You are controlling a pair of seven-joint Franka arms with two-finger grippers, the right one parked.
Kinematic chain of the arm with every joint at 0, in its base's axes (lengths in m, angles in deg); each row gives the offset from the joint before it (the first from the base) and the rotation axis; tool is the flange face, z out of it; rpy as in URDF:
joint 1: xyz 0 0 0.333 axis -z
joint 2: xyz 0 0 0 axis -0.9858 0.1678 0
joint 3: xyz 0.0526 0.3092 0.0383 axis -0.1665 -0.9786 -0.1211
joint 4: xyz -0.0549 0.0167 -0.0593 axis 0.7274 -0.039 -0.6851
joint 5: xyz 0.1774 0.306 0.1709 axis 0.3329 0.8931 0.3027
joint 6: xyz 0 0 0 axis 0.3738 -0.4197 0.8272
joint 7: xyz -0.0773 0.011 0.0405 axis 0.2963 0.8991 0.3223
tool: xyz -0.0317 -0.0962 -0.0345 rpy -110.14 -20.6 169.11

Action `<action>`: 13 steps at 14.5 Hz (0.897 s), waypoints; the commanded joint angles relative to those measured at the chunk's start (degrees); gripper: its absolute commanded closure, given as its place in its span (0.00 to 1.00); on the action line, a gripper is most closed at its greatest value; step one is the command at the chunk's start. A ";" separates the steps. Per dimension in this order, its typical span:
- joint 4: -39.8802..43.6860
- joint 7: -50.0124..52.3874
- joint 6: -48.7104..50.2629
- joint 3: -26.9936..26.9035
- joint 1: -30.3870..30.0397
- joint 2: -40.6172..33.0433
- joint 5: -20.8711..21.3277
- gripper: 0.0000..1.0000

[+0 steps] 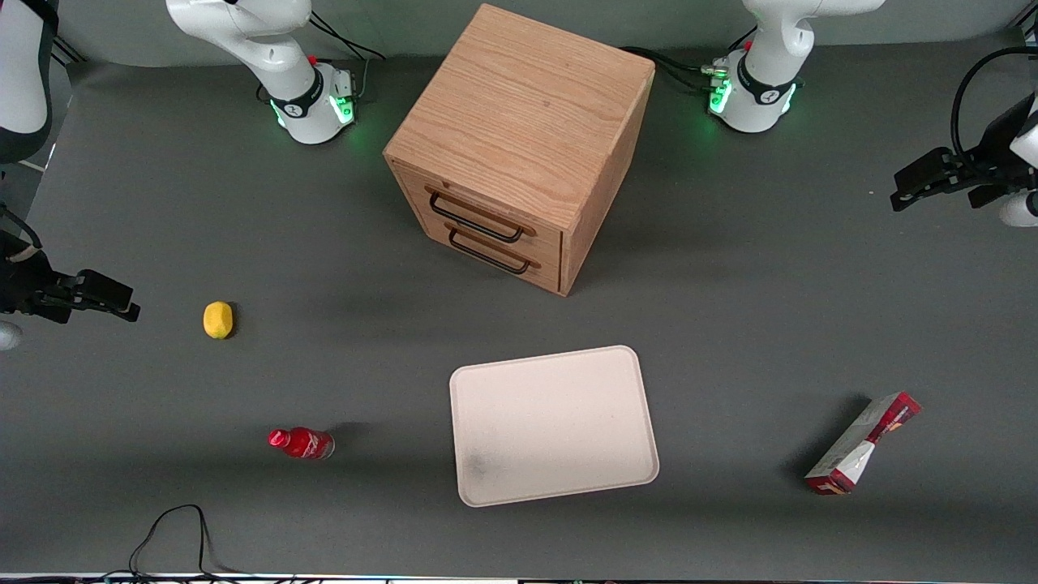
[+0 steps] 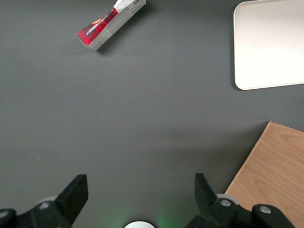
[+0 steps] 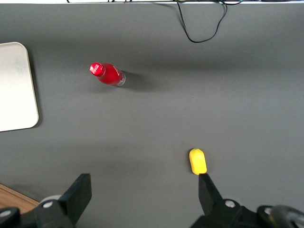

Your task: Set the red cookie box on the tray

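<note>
1. Front view, catalogued across from the parked arm's end of the surface (image 1: pixel 730 324) toward the working arm's: yellow lemon-like item (image 1: pixel 217 319), lying alone.
2. Small red bottle (image 1: pixel 302 443), on its side, nearer the front camera than the yellow item, well apart from the tray.
3. Wooden drawer cabinet (image 1: pixel 519 146), two drawers with dark handles, mid-surface, farther from the front camera than the tray.
4. Tray (image 1: pixel 553 423), cream-white, low rim, faint grey smudge in one corner; nothing lies on it.
5. Red cookie box (image 1: pixel 864 444), lying flat on the surface toward the working arm's end, angled, well apart from the tray and untouched.
6. Gripper (image 1: pixel 932 180), raised near the working arm's edge, farther from the front camera than the box and well apart from it; jaws spread wide, holding nothing, as the left wrist view confirms (image 2: pixel 140 190).
7. Status, as judged: nothing done yet. Remaining: travel to the box, descend, close across its slim width, lift, carry to the tray, release.
</note>
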 commanded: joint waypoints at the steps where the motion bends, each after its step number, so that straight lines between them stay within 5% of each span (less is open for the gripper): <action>1: -0.09 0.26 0.82 -0.60 0.82 -0.43 1.24 0.00; 13: 0.09 -0.27 0.65 -0.69 0.56 -0.25 1.06 0.00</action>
